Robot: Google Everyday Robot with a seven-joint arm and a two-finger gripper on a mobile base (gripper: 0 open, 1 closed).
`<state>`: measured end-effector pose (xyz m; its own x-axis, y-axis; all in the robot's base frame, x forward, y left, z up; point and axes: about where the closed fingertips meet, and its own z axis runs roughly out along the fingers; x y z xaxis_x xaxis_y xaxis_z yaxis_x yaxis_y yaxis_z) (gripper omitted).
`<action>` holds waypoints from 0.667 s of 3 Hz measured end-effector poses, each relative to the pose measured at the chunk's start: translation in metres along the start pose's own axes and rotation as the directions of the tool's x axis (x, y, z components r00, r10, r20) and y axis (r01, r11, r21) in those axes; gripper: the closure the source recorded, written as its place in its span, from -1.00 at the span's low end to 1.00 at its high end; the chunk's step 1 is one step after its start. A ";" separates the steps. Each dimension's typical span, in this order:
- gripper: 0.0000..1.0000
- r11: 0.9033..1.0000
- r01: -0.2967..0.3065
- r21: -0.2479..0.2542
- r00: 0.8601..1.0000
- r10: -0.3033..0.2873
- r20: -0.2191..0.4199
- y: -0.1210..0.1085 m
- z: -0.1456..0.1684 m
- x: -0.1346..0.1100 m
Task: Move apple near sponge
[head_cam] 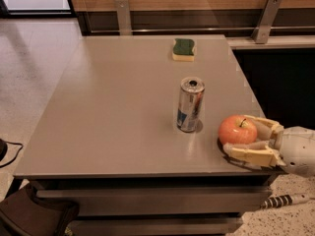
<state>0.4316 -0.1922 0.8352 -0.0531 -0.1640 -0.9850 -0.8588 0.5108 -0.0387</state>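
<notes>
The red-orange apple rests on the grey table near its front right corner. My gripper reaches in from the right, one pale finger behind the apple and one in front, both touching it. It is shut on the apple, which still sits on the table top. The sponge, dark green over pale yellow, lies at the far side of the table, well beyond the apple.
A silver and blue can stands upright just left of the apple, between it and the sponge. The table's right edge runs close to the apple. A wooden wall with metal brackets stands behind the table.
</notes>
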 end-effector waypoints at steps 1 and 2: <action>1.00 0.999 -0.033 0.005 0.999 0.033 -0.006 -0.045 0.012 -0.005; 1.00 0.999 -0.020 0.040 0.999 0.022 -0.048 -0.118 0.025 -0.035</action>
<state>0.5474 -0.2256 0.8705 -0.0961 -0.1932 -0.9765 -0.8365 0.5474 -0.0260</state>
